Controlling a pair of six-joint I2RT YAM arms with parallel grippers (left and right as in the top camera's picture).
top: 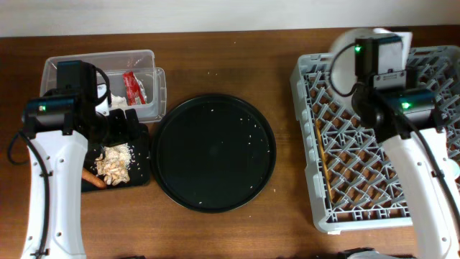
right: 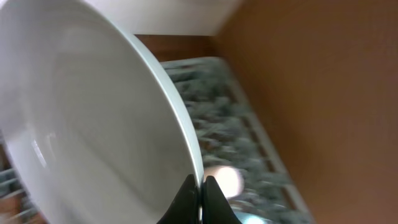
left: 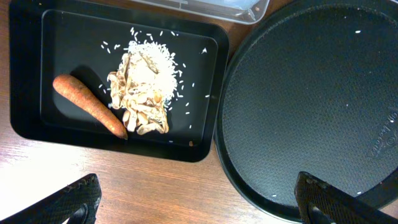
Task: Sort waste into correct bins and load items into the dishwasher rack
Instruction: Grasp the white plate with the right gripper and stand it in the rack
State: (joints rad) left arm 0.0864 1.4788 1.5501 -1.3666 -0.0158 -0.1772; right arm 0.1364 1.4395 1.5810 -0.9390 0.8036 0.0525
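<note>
**Plate pinched on edge at the rack's far wall**

The plate [right: 93, 112] stands nearly on edge, its rim nipped between the closed fingers of the right gripper [right: 200, 198]. It is over the far left corner of the rack [top: 305, 144]; whether it touches the grid cannot be told. The rack fills the right end of the table. The chopsticks [top: 323, 158] lie on its floor along the left wall, pointing from near side to far side. In the right wrist view a blurred pinkish shape sits in the rack behind the plate's rim, too soft to name.

The round tray [top: 214, 151] lies mid-table, just left of the rack, carrying only a few white specks.

At the table's left end, the left gripper [left: 199, 202] hangs with its fingers spread wide and holding nothing, above the far part of the black tray [left: 31, 74]. In that tray the carrot [left: 90, 106] lies slantwise, its tip touching the scraps [left: 143, 99], which have white rice heaped on them and scattered around. The tub [top: 65, 68] sits at the far left corner, just behind the black tray, holding the wrapper [top: 134, 86] and the tissue [top: 115, 101].
</note>
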